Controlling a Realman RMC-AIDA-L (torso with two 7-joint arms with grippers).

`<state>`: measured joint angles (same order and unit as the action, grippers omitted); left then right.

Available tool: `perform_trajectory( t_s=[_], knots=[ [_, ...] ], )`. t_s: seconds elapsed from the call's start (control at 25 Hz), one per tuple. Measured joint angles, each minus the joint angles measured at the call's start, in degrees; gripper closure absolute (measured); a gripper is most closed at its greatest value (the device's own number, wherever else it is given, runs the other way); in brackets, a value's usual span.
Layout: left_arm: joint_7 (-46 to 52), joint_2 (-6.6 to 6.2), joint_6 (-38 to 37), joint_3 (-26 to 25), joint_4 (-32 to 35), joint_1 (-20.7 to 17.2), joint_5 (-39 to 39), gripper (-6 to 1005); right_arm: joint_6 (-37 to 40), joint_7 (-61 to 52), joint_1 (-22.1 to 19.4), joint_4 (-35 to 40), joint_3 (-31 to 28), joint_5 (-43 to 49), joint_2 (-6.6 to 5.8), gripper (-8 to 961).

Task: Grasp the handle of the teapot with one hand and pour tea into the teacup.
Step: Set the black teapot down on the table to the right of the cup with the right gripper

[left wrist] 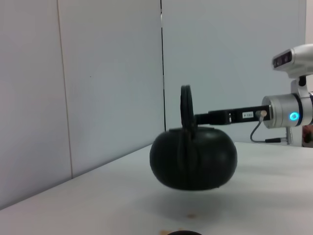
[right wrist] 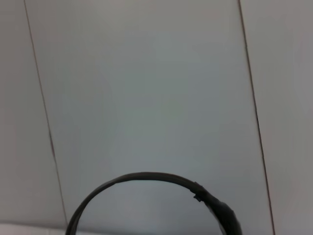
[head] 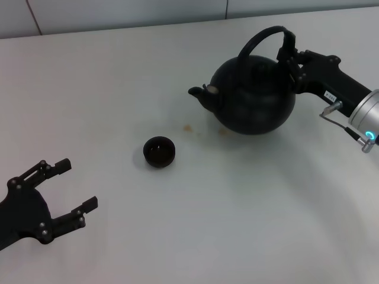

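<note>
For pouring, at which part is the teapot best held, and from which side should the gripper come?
Probably by the handle, on its thicker ribbed part, coming from the side opposite the spout. The hoop arches high above the round teapot, leaving room for fingers, and the spout faces the teacup. The right gripper is closed on that part already; the left gripper hangs open, away.

There was one teapot [head: 251, 94] with one handle [head: 260, 40], one teacup [head: 159, 151], two grippers, left [head: 72, 188] and right [head: 288, 59], and one table [head: 225, 213].
</note>
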<state>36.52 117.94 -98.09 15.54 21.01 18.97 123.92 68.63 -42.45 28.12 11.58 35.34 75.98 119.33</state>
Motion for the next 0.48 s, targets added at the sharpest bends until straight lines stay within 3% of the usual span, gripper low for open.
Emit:
perform_trajectory(
  t_s=[0.48],
  knots=[
    [-0.01, 0.0, 0.0, -0.14, -0.09, 0.02, 0.0, 140, -3.68, 3.33, 0.56, -0.23, 2.01, 0.11, 0.07, 870]
  ],
)
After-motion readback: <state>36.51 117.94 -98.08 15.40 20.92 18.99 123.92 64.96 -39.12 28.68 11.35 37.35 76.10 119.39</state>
